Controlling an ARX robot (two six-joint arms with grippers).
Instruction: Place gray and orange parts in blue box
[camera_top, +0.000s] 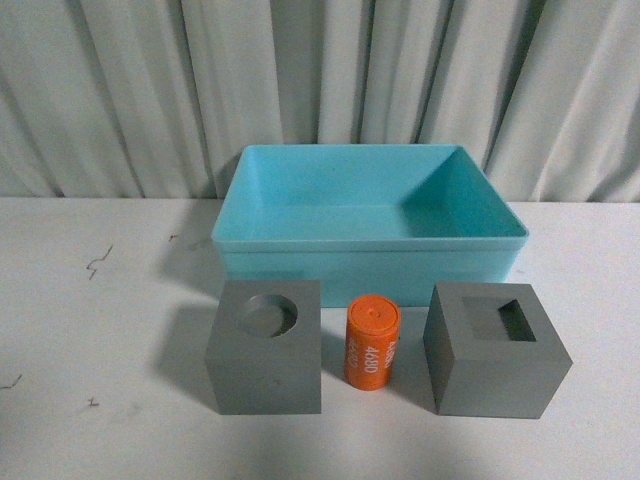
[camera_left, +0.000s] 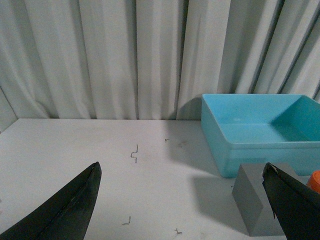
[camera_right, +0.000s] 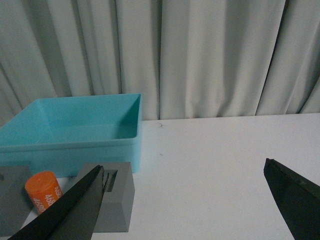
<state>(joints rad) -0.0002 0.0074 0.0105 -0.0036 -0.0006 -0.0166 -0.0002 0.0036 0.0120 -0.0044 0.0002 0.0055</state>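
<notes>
The blue box (camera_top: 370, 275) stands at the back of the white table, nothing visible inside it. In front of it sit, in a row, a gray cube with a round recess (camera_top: 268, 355), the orange cylinder marked 4680 (camera_top: 372, 342) and a gray cube with a square recess (camera_top: 495, 355). Neither arm shows in the front view. My left gripper (camera_left: 181, 166) is open over bare table, with a gray cube (camera_left: 257, 200) by one finger and the blue box (camera_left: 270, 155) beyond. My right gripper (camera_right: 184, 164) is open and empty, with the square-recess cube (camera_right: 117, 197) and the orange cylinder (camera_right: 42, 192) off to one side.
A pale pleated curtain (camera_top: 320, 80) closes off the back of the table. Small dark scratch marks (camera_top: 97, 262) dot the white tabletop (camera_top: 90, 330) left of the box. In the right wrist view the table (camera_right: 225, 165) stretches bare beside the box (camera_right: 75, 152).
</notes>
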